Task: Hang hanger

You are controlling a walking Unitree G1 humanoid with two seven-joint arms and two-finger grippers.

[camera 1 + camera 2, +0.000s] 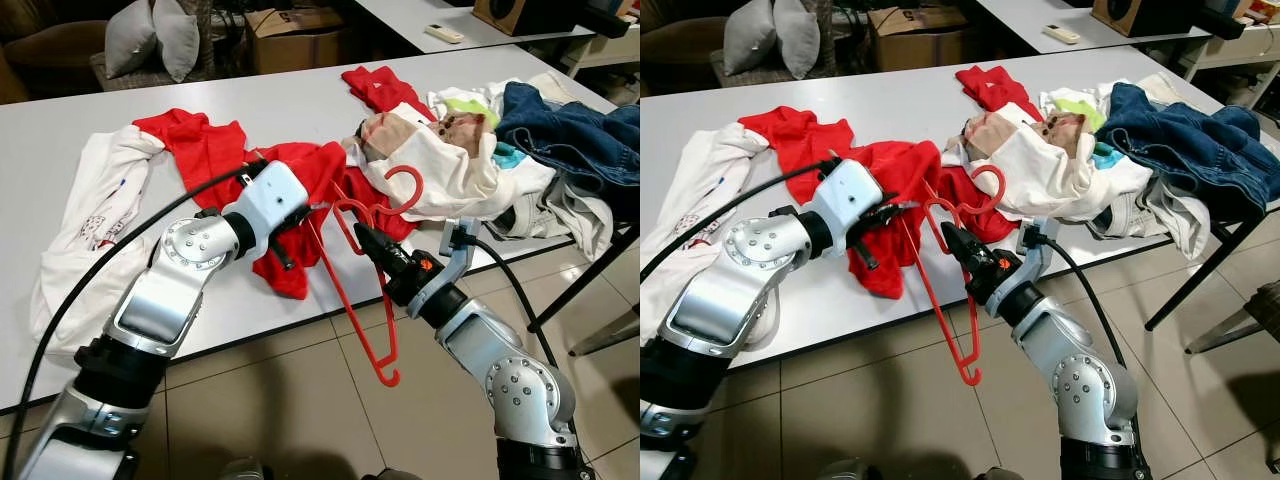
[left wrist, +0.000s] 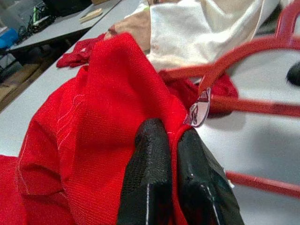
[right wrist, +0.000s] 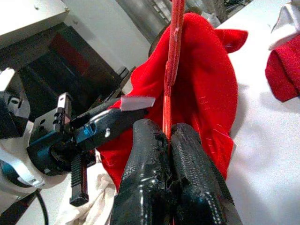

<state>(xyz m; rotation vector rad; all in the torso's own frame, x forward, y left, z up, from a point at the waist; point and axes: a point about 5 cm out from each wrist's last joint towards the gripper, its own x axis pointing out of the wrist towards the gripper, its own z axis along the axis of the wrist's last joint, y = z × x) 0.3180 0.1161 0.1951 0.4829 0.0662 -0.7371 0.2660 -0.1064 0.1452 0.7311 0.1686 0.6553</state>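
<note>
Setting: white table [image 1: 60,130] strewn with laundry; near edge facing robot, tiled floor below.
Task item: red plastic hanger [image 1: 372,290], held out past near table edge, hook end [image 1: 405,190] raised toward clothes pile, one long arm slanting down over floor.
Right gripper [image 1: 366,242]: fingers [image 3: 187,164] pressed together, clamped on thin bar of hanger close to neck; grip near neck judged chosen to steady frame while garment is fed on.
Left gripper [image 1: 300,212]: fingers [image 2: 150,178] closed, pinching fold of red garment [image 1: 290,200] by collar, where small white label [image 2: 200,108] shows; collar hold judged meant to keep neck opening available to hanger.
Relation: garment edge and hanger shoulder just beside each other, apparently touching in right wrist view; whether hanger arm already lies inside neck opening cannot be told.
Garment position: bulk lying on table, one part ending just short of near edge.
Other items: white shirt [image 1: 80,210] at left; white and beige clothes pile [image 1: 440,160] right of centre; blue denim [image 1: 580,135] at far right; cardboard box [image 1: 295,35] and grey pillows [image 1: 150,35] beyond table.
Stage, as judged: garment being fitted to hanger; hanging not yet reached; no rail in sight.
Risk, as judged: thin bar may twist in fingers; pinched knit may slip.
</note>
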